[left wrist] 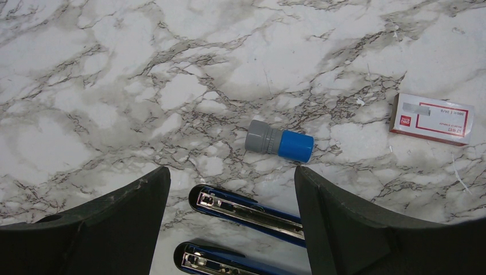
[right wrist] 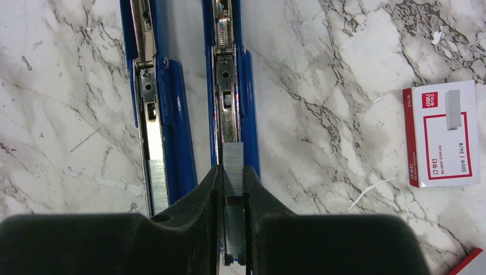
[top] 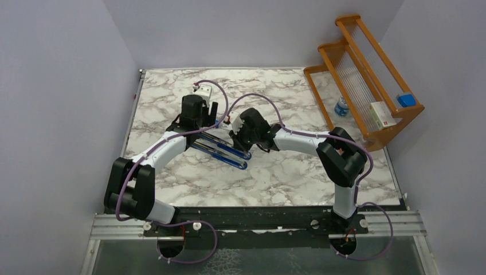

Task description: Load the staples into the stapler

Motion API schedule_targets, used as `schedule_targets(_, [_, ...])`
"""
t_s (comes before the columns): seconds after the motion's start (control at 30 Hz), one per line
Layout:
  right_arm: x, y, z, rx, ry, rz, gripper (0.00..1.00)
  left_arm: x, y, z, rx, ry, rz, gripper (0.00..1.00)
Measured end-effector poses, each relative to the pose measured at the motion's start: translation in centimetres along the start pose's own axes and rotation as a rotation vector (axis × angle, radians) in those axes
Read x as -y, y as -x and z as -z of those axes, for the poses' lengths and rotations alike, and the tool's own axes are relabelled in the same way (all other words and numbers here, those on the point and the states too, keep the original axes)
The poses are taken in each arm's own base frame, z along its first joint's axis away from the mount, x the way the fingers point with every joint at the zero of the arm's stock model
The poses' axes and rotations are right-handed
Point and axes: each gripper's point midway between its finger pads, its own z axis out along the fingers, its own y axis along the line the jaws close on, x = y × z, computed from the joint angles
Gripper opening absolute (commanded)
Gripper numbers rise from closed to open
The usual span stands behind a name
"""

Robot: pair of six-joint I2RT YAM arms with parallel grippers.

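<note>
A strip (right wrist: 232, 163) of staples is pinched between the narrowed right fingers (right wrist: 198, 223) and held lengthwise over one open stapler's (right wrist: 228, 86) channel, evidently so it can be dropped in. The box (right wrist: 446, 134) is seen right of these fingers on the table (right wrist: 321, 69). The left fingers (left wrist: 114, 223) are spread wide and empty, 2 open staplers near them, perhaps to steady one; a cylinder (left wrist: 279, 141) lies ahead.

The staplers are blue, the staples (right wrist: 232, 163) silvery-grey, the table (right wrist: 344, 57) white marble veined grey.
</note>
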Motion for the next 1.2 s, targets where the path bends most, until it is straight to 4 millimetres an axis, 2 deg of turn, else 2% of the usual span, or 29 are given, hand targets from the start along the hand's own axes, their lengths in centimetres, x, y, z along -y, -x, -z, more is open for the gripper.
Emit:
schedule_targets(0.4, [0.0,0.0,0.0,0.000,0.003,0.001,0.29,0.0,0.0,0.0,0.000,0.000,0.000,0.82])
schedule_targets(0.87, [-0.1,0.3,-0.1,0.014,0.001,-0.013,0.33,0.0,0.0,0.0,0.000,-0.001,0.000,0.82])
schedule_targets(1.07, [0.2,0.4,0.6,0.069,0.017,-0.133,0.37,0.0,0.0,0.0,0.000,-0.003,0.000,0.82])
schedule_targets(1.2, [1.9,0.4,1.3,0.125,0.056,-0.277,0.40,0.0,0.0,0.0,0.000,-0.003,0.000,0.82])
